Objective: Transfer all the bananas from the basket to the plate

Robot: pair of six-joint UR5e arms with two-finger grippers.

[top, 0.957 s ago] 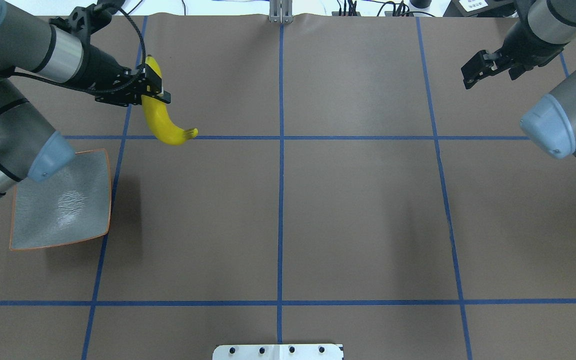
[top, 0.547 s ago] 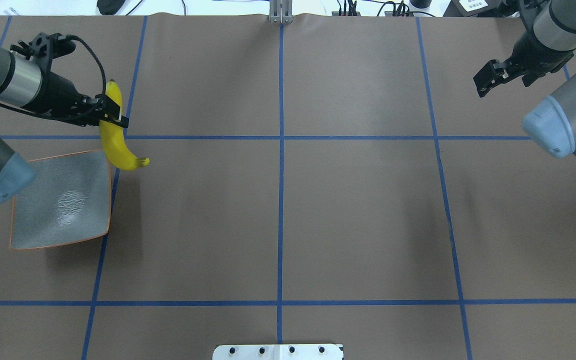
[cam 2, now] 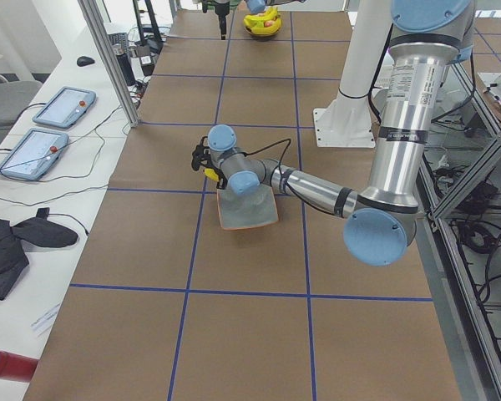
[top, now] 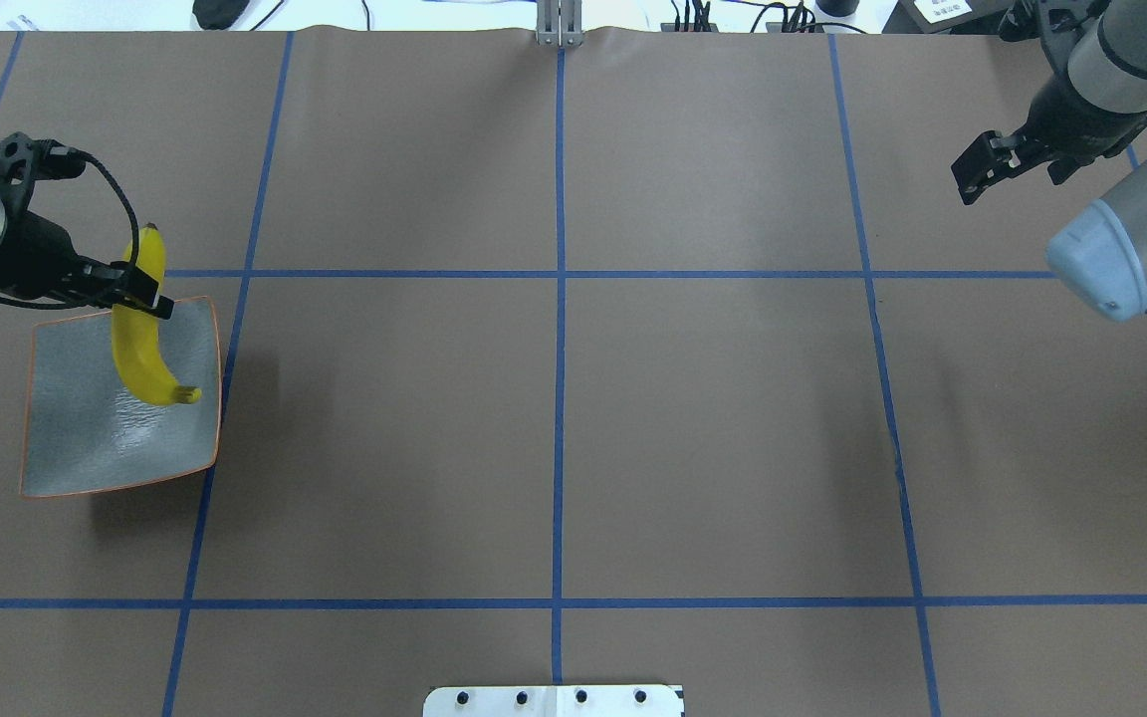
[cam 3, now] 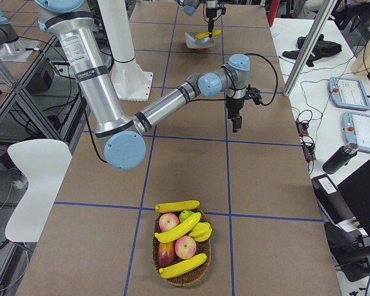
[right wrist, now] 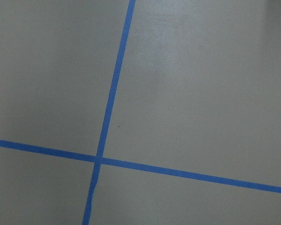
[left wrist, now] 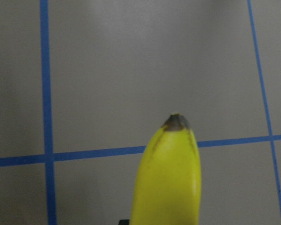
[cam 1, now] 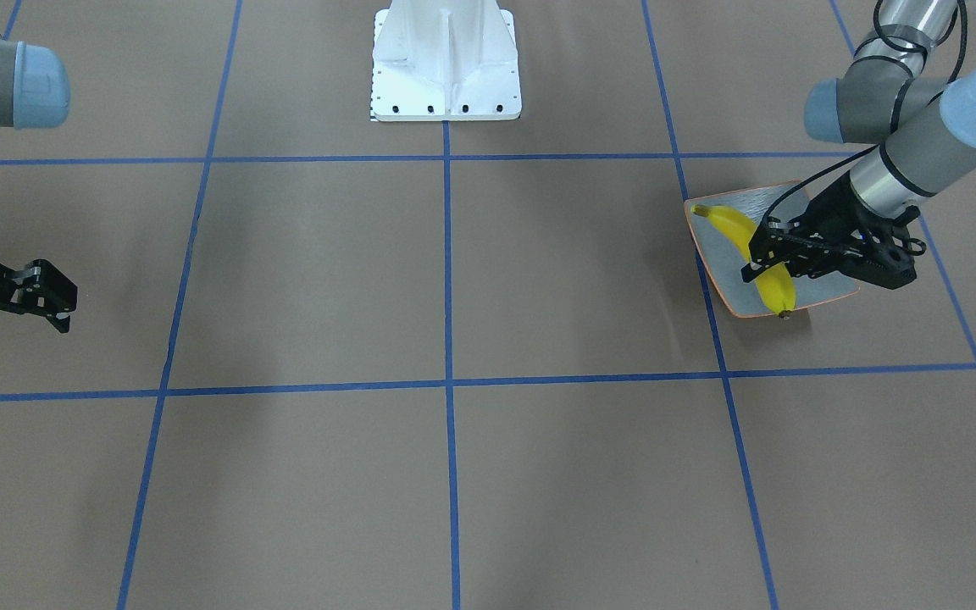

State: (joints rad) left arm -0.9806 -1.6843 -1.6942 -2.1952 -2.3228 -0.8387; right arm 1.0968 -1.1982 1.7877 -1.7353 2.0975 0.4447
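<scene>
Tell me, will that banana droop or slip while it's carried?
Probably stiff: the banana holds its curve though the fingers pinch it at one spot. Its smooth skin might slip in them. Laid on the plate, its curved body could rock a little.

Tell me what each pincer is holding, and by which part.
The left pincer grips a banana about a third of the way from its far end, over the plate. The right pincer holds nothing.

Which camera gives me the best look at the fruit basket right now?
Exterior right: the basket sits near and whole, bananas and apples clear. Exterior left shows it tiny at the table's far end. The other views miss it.
</scene>
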